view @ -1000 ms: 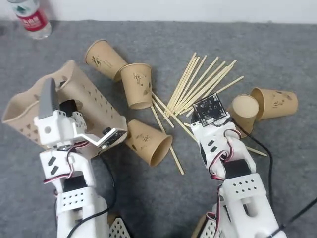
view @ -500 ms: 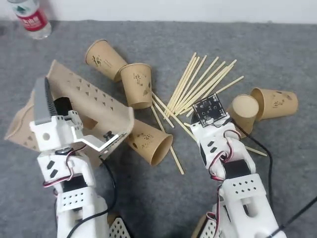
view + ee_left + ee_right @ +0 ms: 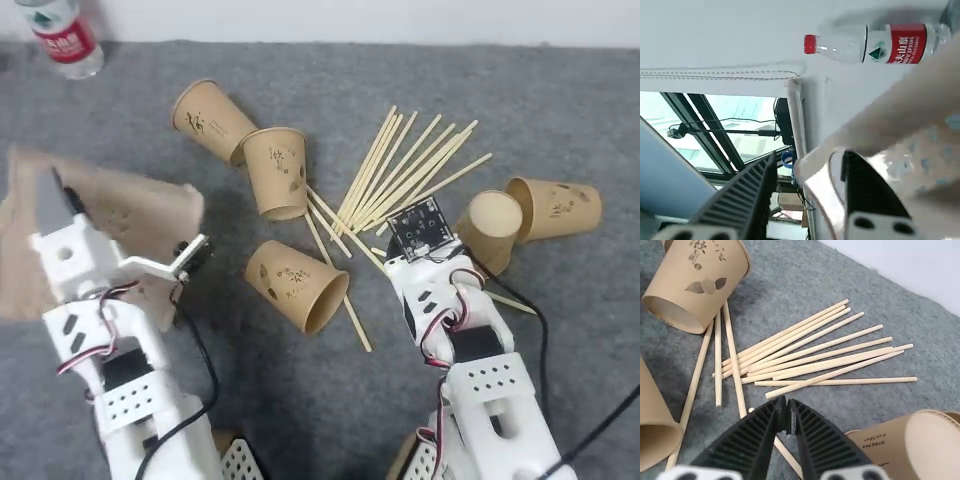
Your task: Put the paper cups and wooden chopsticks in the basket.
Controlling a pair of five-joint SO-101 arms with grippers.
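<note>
A tan perforated basket hangs tilted off the carpet at the left, and my left gripper is part open around its rim. The left wrist view has the basket wall between the fingers of that gripper. Several paper cups lie on their sides: two at the back, one in the middle, one at the right, beside one standing upside down. Wooden chopsticks are fanned out between them. My right gripper is shut with nothing in it, just above the chopsticks.
A water bottle with a red label lies at the back left corner, also in the left wrist view. Grey carpet covers the table, with bare room in front between the two arms.
The left arm has swung the basket left, away from the middle cup. The right arm has barely moved.
</note>
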